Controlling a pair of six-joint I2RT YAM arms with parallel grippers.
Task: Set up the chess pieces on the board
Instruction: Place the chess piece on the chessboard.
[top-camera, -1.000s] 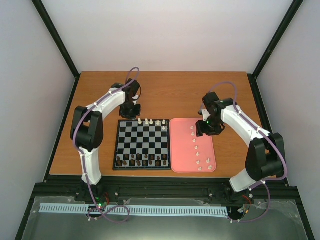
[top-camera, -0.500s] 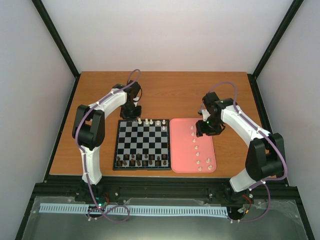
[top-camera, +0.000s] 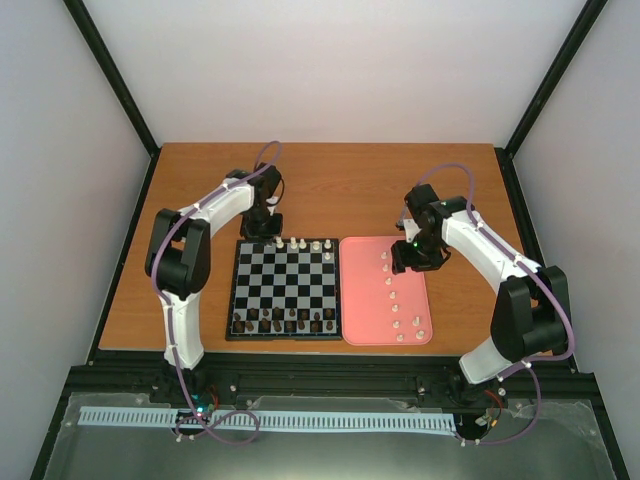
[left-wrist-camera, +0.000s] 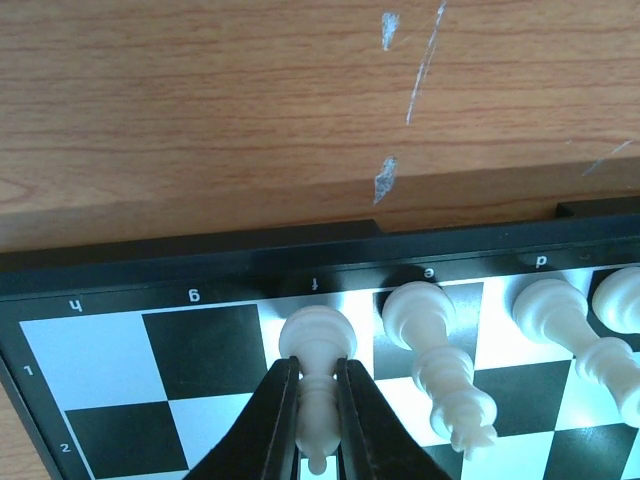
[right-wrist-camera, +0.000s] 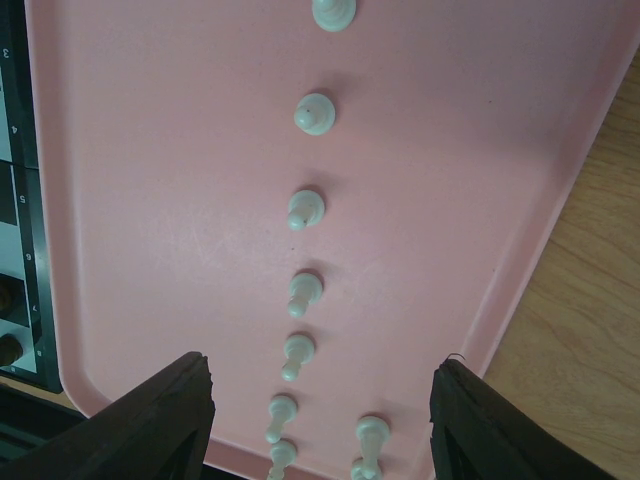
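The board (top-camera: 232, 290) lies mid-table with black and pale grey checks. Several white pieces (top-camera: 303, 243) stand along its far row. My left gripper (top-camera: 266, 230) is at the board's far left part. In the left wrist view it (left-wrist-camera: 318, 405) is shut on a white bishop (left-wrist-camera: 318, 345), whose base is over the pale square marked f in the edge row of the board (left-wrist-camera: 200, 345). A white king (left-wrist-camera: 440, 360) stands one square to the right. My right gripper (top-camera: 412, 258) is open and empty above the pink tray (right-wrist-camera: 150, 150), where several white pawns (right-wrist-camera: 305, 290) stand in a line.
Dark brown pieces (top-camera: 285, 320) fill the board's near rows. The pink tray (top-camera: 355, 300) lies right against the board's right side. Bare wooden table (left-wrist-camera: 250, 110) lies beyond the board's far edge. Black frame rails border the table.
My left gripper has shifted slightly to the right at the board's far row. The right arm has not moved.
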